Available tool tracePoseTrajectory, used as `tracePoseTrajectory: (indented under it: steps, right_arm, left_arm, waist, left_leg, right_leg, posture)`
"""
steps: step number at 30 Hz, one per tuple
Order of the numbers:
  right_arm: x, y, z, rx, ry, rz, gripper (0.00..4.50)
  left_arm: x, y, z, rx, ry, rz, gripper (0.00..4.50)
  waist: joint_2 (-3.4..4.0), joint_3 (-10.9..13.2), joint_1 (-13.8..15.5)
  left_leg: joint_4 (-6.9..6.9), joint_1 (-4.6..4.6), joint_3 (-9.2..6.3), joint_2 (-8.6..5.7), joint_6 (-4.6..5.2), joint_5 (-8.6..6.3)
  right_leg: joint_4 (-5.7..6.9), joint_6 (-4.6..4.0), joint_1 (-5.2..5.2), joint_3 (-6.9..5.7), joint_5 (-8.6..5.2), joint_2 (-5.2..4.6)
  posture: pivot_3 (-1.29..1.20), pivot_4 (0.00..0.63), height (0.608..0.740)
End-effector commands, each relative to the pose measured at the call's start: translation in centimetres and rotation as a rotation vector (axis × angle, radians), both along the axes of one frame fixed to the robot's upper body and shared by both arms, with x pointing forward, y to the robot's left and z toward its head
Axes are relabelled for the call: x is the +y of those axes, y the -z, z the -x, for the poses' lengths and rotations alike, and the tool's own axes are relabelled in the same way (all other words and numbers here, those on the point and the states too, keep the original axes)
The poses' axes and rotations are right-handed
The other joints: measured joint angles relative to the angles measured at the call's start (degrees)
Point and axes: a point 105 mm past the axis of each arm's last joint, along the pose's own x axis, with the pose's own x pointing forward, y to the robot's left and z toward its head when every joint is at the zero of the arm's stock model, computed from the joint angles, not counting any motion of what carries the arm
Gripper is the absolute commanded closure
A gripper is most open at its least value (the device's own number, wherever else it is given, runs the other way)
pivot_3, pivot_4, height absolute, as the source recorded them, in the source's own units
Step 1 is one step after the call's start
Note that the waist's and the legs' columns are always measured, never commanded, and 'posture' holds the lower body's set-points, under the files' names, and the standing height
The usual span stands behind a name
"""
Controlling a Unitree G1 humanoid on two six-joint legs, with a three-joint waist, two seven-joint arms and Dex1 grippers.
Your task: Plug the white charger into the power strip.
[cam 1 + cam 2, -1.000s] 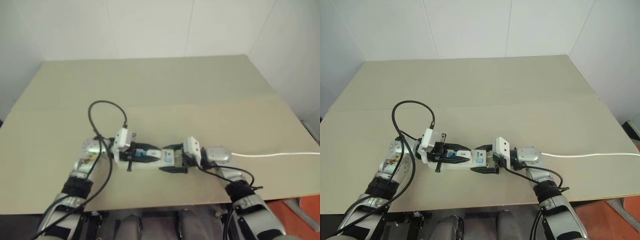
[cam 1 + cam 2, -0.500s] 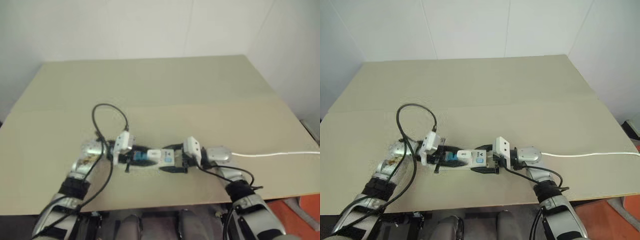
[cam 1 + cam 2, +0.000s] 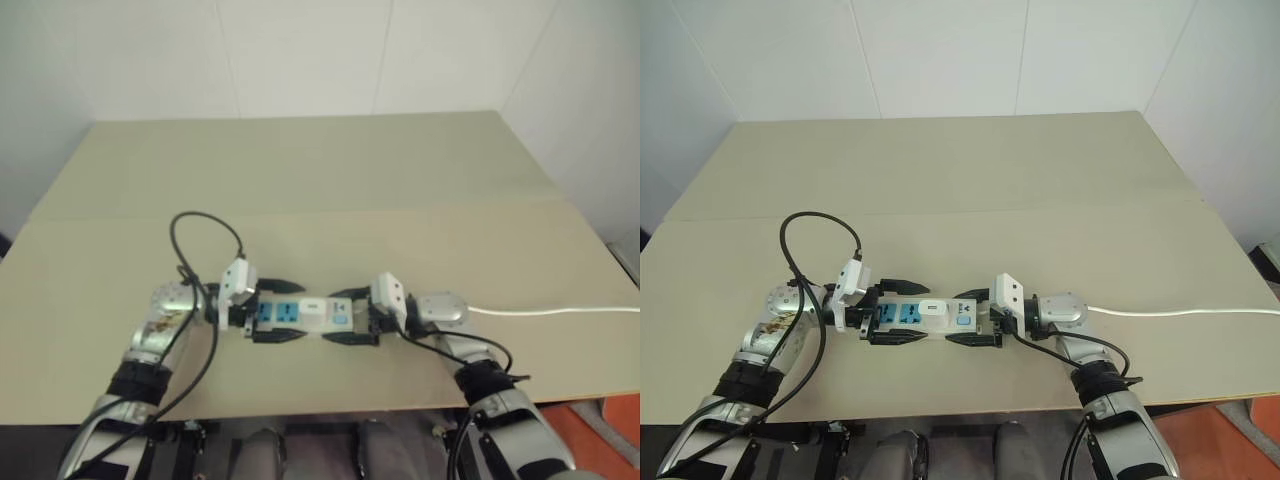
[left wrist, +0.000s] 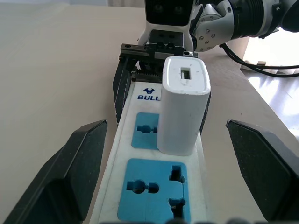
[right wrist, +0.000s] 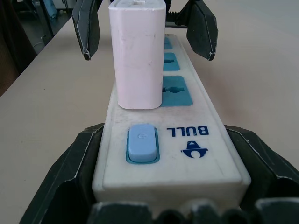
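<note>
The power strip (image 3: 902,316) lies flat near the table's front edge, with two blue sockets bare. The white charger (image 3: 932,309) stands upright in the socket beside the blue switch (image 5: 141,142). My left gripper (image 3: 898,312) is open at the strip's left end, one finger (image 4: 70,182) on each side of the strip, clear of the charger (image 4: 183,107). My right gripper (image 3: 972,318) is shut on the strip's switch end, its fingers (image 5: 70,182) pressed against the strip's sides (image 5: 163,140).
A thin white cord (image 3: 1180,312) runs from behind my right wrist to the table's right edge. A black cable loop (image 3: 810,225) arcs over my left arm. The beige table (image 3: 960,180) stretches back to the white wall.
My left gripper has opened, let go of the charger and drawn back left along the strip. The charger stays standing in its socket. The right gripper has kept its hold.
</note>
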Motion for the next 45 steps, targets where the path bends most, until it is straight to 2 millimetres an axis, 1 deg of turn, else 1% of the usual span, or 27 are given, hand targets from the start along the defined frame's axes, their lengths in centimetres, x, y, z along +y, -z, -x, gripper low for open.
tracePoseTrajectory:
  steps: [1,3,7,10,13,15,18,20,22,23,26,28,30,32,33,35,38,40,45]
  right_arm:
    - [0.1,-1.4,-0.5,-0.033,0.0,-0.038,0.74]
    - [0.0,-1.5,-0.6,-0.039,0.0,-0.034,0.07]
    - [-0.5,-2.0,-0.9,-0.051,0.006,-0.031,0.02]
    - [-1.7,-2.7,-1.0,-0.066,0.011,-0.021,0.02]
    - [-3.3,-4.0,-1.0,-0.103,0.033,-0.007,0.02]
    - [-4.7,-5.1,-1.0,-0.131,0.063,-0.006,0.02]
    - [-6.6,-6.1,-0.5,-0.155,0.09,0.026,0.02]
    - [-8.6,-6.9,-0.1,-0.172,0.137,0.051,0.02]
    - [-10.0,-7.3,0.3,-0.176,0.174,0.066,0.02]
    - [-11.0,-7.5,0.6,-0.175,0.199,0.076,0.02]
    - [-14.0,-8.1,1.6,-0.176,0.299,0.11,0.02]
    - [-15.2,-8.3,2.2,-0.172,0.337,0.123,0.02]
    - [-16.9,-8.7,3.1,-0.163,0.388,0.138,0.02]
    - [-18.9,-9.6,4.2,-0.156,0.471,0.16,0.02]
    - [-19.4,-9.9,4.6,-0.151,0.493,0.166,0.02]
    - [-19.9,-10.2,5.3,-0.138,0.514,0.171,0.02]
    - [-19.9,-10.8,6.2,-0.123,0.525,0.159,0.02]
    - [-19.7,-11.0,6.5,-0.115,0.525,0.153,0.02]
    - [-19.5,-11.0,6.9,-0.11,0.532,0.154,0.02]
  left_arm:
    - [1.1,-1.8,0.0,0.0,-0.01,0.004,0.01]
    - [2.0,-3.2,0.1,-0.018,-0.001,-0.005,0.0]
    - [3.8,-5.5,0.3,-0.061,-0.006,-0.028,0.0]
    - [5.0,-6.7,0.5,-0.086,-0.015,-0.044,0.0]
    - [6.2,-7.5,0.6,-0.108,-0.043,-0.061,0.0]
    - [7.0,-7.8,0.8,-0.112,-0.061,-0.074,0.0]
    - [7.9,-8.0,0.9,-0.12,-0.092,-0.081,0.0]
    - [9.0,-8.0,1.0,-0.135,-0.134,-0.122,0.0]
    - [9.7,-7.9,1.2,-0.146,-0.165,-0.158,0.0]
    - [10.3,-7.8,1.4,-0.134,-0.188,-0.2,0.0]
    - [12.7,-7.2,2.6,-0.099,-0.258,-0.352,0.0]
    - [13.4,-7.0,3.1,-0.102,-0.295,-0.406,0.0]
    - [13.8,-7.2,4.2,-0.071,-0.309,-0.388,0.0]
    - [14.5,-7.3,5.6,-0.059,-0.364,-0.368,0.0]
    - [14.5,-7.3,6.2,-0.06,-0.38,-0.364,0.0]
    - [14.3,-7.3,6.9,-0.058,-0.399,-0.346,0.0]
    - [13.5,-7.3,7.7,-0.054,-0.415,-0.291,0.0]
    - [13.3,-7.3,7.9,-0.056,-0.429,-0.284,0.0]
    - [13.2,-7.7,7.7,-0.066,-0.435,-0.273,0.0]
  waist:
    - [-0.01,0.0,-0.1]
    - [-0.01,0.0,-0.2]
    - [0.0,0.1,-0.1]
    - [0.01,0.1,0.4]
    - [0.01,0.1,0.6]
    - [0.01,0.1,0.7]
    - [0.01,0.1,0.8]
    - [0.01,0.1,0.8]
    - [0.01,0.1,0.9]
    - [0.0,0.1,0.9]
    - [-0.01,0.1,0.7]
    - [0.0,0.1,0.8]
    - [0.01,0.1,1.0]
    - [0.0,0.1,1.0]
    - [0.0,0.1,1.0]
    - [-0.01,0.1,1.1]
    - [-0.03,0.1,1.1]
    - [-0.03,0.1,1.1]
    - [-0.03,0.1,1.1]
  left_leg:
    - [0.0,-0.01,0.0,0.0,0.0,0.0]
    - [-0.01,-0.07,0.0,0.01,0.0,0.0]
    - [-0.06,-0.11,0.0,0.0,0.0,0.0]
    - [-0.1,-0.13,0.0,-0.01,-0.01,0.0]
    - [-0.18,-0.16,0.02,0.0,0.0,-0.01]
    - [-0.19,-0.33,0.01,0.0,0.0,-0.01]
    - [-0.19,-0.54,0.01,0.0,0.0,-0.01]
    - [-0.19,-0.7,0.01,0.0,0.01,-0.01]
    - [-0.19,-1.02,0.02,0.0,0.01,-0.01]
    - [-0.19,-1.04,0.03,0.0,0.01,-0.01]
    - [-0.21,-1.06,0.09,0.02,0.06,-0.04]
    - [-0.28,-1.04,0.14,0.03,0.09,-0.06]
    - [-0.3,-1.0,0.22,0.01,0.1,-0.07]
    - [-0.31,-1.01,0.28,0.03,0.12,-0.08]
    - [-0.31,-0.99,0.31,0.04,0.13,-0.08]
    - [-0.33,-0.99,0.34,0.07,0.13,-0.09]
    - [-0.33,-0.87,0.36,0.09,0.13,-0.09]
    - [-0.33,-0.77,0.38,0.09,0.13,-0.09]
    - [-0.33,-0.58,0.42,0.08,0.13,-0.09]
  right_leg:
    - [-0.01,0.0,-0.01,0.0,0.0,0.0]
    - [0.0,0.0,-0.07,0.0,0.0,0.02]
    - [-0.08,0.0,-0.1,-0.01,0.0,0.0]
    - [-0.19,0.0,-0.09,-0.02,0.0,-0.02]
    - [-0.31,0.0,-0.09,-0.04,0.0,-0.03]
    - [-0.35,0.0,-0.23,-0.07,0.0,-0.04]
    - [-0.36,0.0,-0.4,-0.09,0.0,-0.04]
    - [-0.37,0.01,-0.55,-0.09,0.0,-0.05]
    - [-0.35,0.01,-0.88,-0.09,0.0,-0.05]
    - [-0.35,0.01,-0.9,-0.09,0.0,-0.05]
    - [-0.4,0.01,-0.94,-0.06,0.0,-0.05]
    - [-0.46,0.03,-0.94,-0.03,-0.02,-0.07]
    - [-0.51,0.06,-0.88,-0.02,-0.04,-0.11]
    - [-0.52,0.06,-0.87,-0.02,-0.04,-0.13]
    - [-0.53,0.06,-0.84,-0.01,-0.04,-0.14]
    - [-0.58,0.06,-0.83,0.0,-0.04,-0.13]
    - [-0.54,0.06,-0.69,0.0,-0.02,-0.12]
    - [-0.54,0.06,-0.61,0.03,-0.03,-0.12]
    - [-0.6,0.07,-0.38,0.04,-0.02,-0.12]
  posture:
    - [0.0,0.15,0.74]
    - [0.0,0.15,0.74]
    - [0.0,0.15,0.74]
    - [0.0,0.15,0.74]
    - [0.0,0.15,0.74]
    - [0.0,0.15,0.74]
    - [0.0,0.15,0.74]
    - [0.0,0.15,0.74]
    - [0.0,0.15,0.74]
    - [0.0,0.15,0.74]
    - [0.0,0.15,0.74]
    - [0.0,0.15,0.74]
    - [0.0,0.15,0.74]
    - [0.0,0.15,0.74]
    - [0.0,0.15,0.74]
    - [0.0,0.15,0.74]
    - [0.0,0.15,0.74]
    - [0.0,0.15,0.74]
    - [0.0,0.15,0.74]
